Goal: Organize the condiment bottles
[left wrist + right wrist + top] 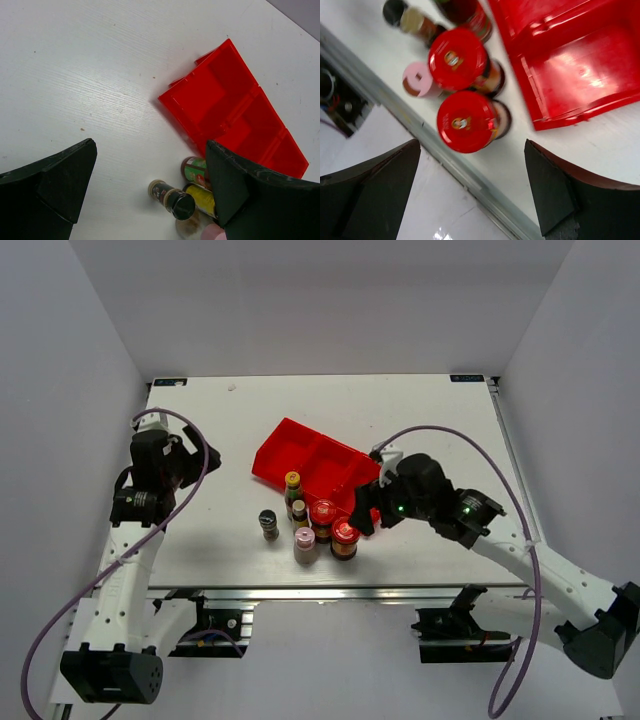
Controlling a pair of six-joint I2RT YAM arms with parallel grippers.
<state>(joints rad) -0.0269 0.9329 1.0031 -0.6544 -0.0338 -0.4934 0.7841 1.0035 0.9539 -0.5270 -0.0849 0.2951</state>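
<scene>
Closest in, left jaws spread wide above bare desk [220, 540], gripping nothing. I'm hanging well apart from the cluster, I'd say to leave my other arm room.

Moving right, the shaker [268, 524] stands alone at the cluster's left edge. Next come a yellow-capped and a cream-capped bottle, one behind the other, with the pink-capped bottle [304, 543] in front near the desk's edge. Two red jars [322, 517] are packed close beside them. All six are upright on the desk and none is in the tray [290, 440], which sits angled just behind them, so sorting looks barely begun.

Further right, right jaws are wide open too, holding nothing. They hover over the front red jar [466, 121], its lid framed between them. It's the outermost, so probably the easiest to take without knocking neighbours.
</scene>
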